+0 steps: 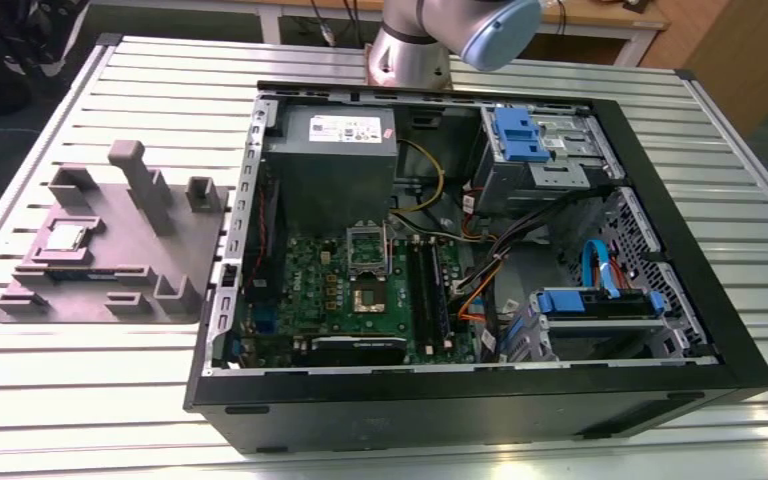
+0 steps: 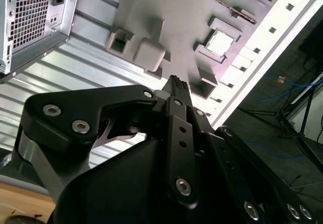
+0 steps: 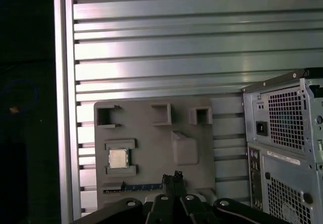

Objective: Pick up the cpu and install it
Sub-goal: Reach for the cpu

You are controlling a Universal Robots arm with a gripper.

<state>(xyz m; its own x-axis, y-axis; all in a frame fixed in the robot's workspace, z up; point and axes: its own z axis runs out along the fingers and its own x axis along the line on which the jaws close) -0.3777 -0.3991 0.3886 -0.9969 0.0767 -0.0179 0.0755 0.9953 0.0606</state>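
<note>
**Q:** Where does the cpu (image 3: 118,158) lie relative to the gripper (image 3: 171,175)?
**A:** In a recess of the moulded tray (image 3: 151,133), beyond the fingertips and off their axis, well apart.
**Q:** And the gripper's state?
**A:** Closed and holding nothing. A good pickup probably means centring squarely over the chip and gripping its edges level.

Arm (image 1: 411,55) cropped @ exterior view's top; claw (image 3: 171,175) hides tray (image 3: 151,148) edge in first wrist view.
</note>
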